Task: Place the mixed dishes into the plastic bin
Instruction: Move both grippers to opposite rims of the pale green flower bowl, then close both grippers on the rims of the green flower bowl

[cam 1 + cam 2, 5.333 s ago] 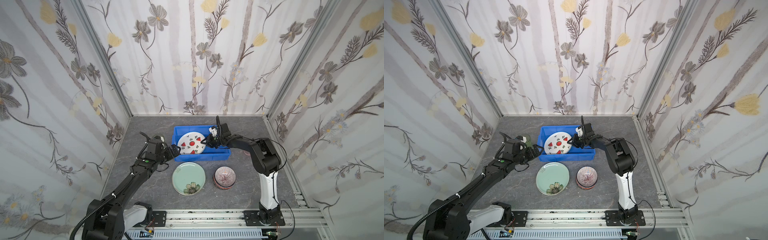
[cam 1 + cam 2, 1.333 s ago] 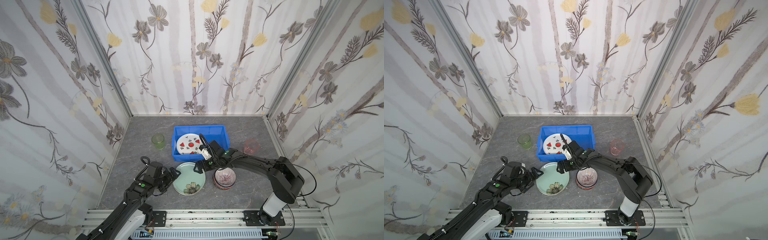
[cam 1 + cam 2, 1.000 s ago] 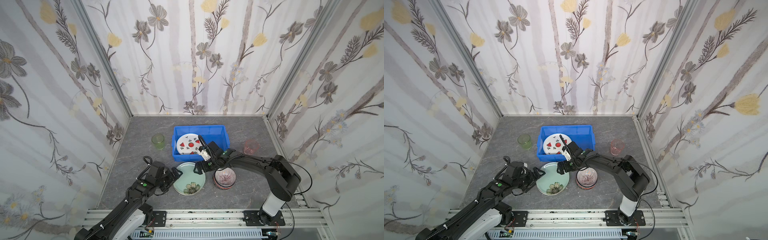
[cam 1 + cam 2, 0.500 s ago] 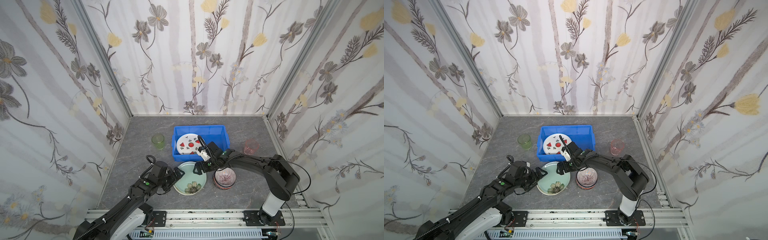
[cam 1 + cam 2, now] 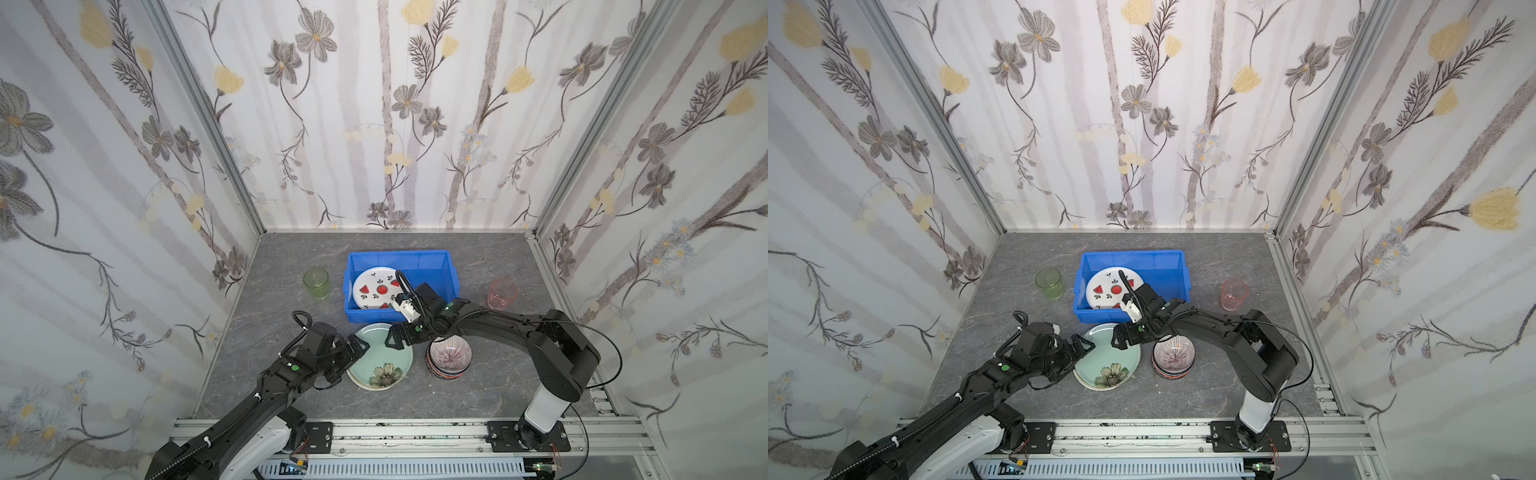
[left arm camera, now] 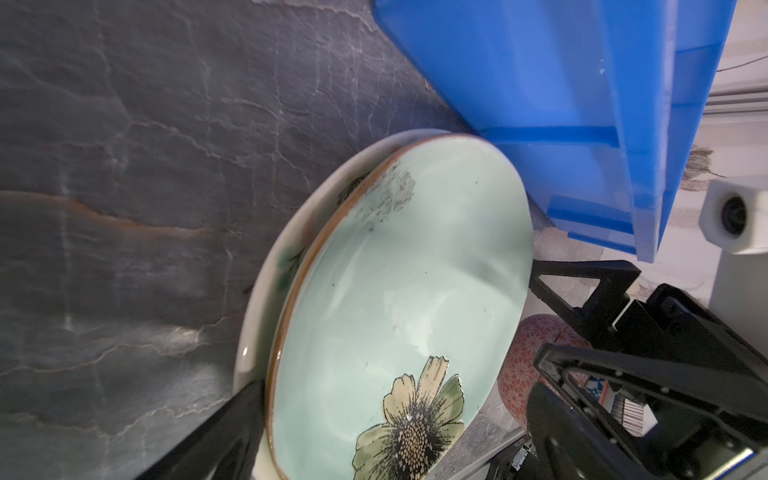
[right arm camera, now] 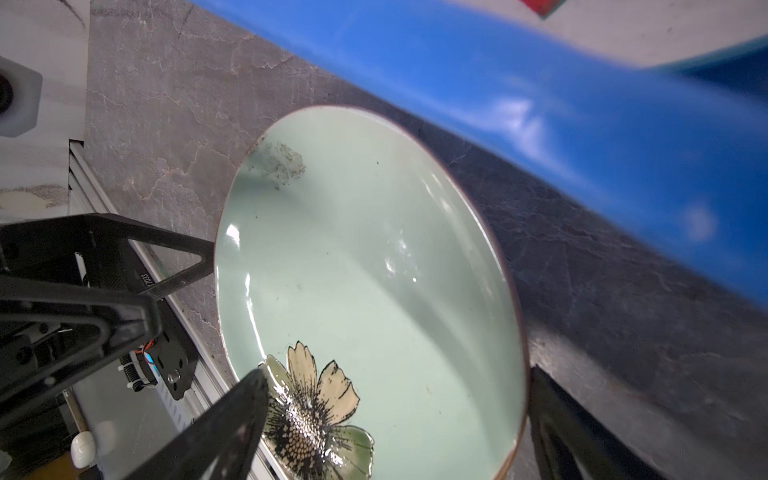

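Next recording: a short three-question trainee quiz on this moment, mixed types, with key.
1. True or false: the watermelon plate lies inside the blue bin.
2. Which thing do the open left hand and right hand flank? A watermelon plate, B pale green flower plate, C blue bin.
3. Fill in: the green tumbler and pink tumbler stand ___ the bin.
Key: 1 true; 2 B; 3 outside.
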Available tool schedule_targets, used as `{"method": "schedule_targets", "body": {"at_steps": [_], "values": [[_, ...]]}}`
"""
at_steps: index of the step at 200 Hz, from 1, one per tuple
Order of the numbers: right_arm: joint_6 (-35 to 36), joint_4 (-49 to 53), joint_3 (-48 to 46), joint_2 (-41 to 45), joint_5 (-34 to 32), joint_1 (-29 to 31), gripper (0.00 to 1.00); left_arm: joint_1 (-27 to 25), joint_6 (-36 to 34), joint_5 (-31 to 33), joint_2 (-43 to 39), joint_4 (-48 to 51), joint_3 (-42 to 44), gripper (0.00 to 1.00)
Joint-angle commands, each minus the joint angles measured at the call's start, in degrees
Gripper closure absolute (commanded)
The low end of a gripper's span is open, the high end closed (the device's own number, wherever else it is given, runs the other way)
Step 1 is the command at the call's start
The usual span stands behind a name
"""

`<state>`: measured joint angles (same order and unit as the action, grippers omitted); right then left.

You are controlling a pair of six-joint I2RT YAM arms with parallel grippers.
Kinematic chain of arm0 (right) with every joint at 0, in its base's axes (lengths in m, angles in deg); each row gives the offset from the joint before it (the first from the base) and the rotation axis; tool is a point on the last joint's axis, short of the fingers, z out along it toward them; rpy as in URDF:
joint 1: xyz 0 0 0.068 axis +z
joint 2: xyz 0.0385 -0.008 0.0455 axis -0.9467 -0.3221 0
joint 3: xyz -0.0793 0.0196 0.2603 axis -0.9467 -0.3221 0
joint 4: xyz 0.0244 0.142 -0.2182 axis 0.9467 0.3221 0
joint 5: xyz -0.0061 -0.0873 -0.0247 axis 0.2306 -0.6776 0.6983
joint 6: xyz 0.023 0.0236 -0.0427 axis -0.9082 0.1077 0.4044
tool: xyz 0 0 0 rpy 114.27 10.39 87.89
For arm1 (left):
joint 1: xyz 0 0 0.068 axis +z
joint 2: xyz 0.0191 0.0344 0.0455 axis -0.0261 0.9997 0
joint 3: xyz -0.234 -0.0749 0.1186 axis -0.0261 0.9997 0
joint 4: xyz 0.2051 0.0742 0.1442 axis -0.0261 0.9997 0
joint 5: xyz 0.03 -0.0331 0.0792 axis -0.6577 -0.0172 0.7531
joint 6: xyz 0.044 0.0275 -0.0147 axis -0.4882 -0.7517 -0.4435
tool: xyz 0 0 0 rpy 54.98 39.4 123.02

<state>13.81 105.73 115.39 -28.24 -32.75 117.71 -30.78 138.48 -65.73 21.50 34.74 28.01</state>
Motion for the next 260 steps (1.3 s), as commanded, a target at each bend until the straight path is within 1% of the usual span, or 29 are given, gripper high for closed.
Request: {"method": "schedule_targets", "body": {"at_steps": [1,50,101,156,179,216,246,260], "values": [[-0.44,-2.58,-0.23,0.51,3.20,0.16,0.06,-0.24,1.24,1.43,0.25,-1.51,-0.72,0.00],[-0.63,-2.92,-1.06,1.19,2.86,0.13,0.08,-1.15,1.56,1.67,2.61,-3.43,-1.60,0.00],[-0.69,-2.88,-0.94,1.63,3.08,0.17,0.09,-3.26,2.11,2.33,6.25,-6.29,-2.64,0.00],[-0.19,-1.27,0.16,1.94,2.04,0.17,0.12,-4.97,2.55,3.02,9.35,-8.18,-4.19,0.00],[-0.10,-0.79,0.27,2.26,1.54,0.13,0.17,-5.15,2.62,3.29,10.08,-8.72,-4.57,0.00],[0.02,-0.37,0.77,2.80,1.58,0.17,0.21,-5.27,2.85,3.45,10.19,-9.18,-4.57,0.00],[0.09,0.04,1.22,3.06,1.93,0.17,0.33,-5.31,3.16,3.75,10.22,-9.62,-4.66,0.00],[0.16,0.02,1.26,3.20,2.15,0.13,0.35,-5.28,3.18,3.88,10.35,-9.87,-4.81,0.00]]}}
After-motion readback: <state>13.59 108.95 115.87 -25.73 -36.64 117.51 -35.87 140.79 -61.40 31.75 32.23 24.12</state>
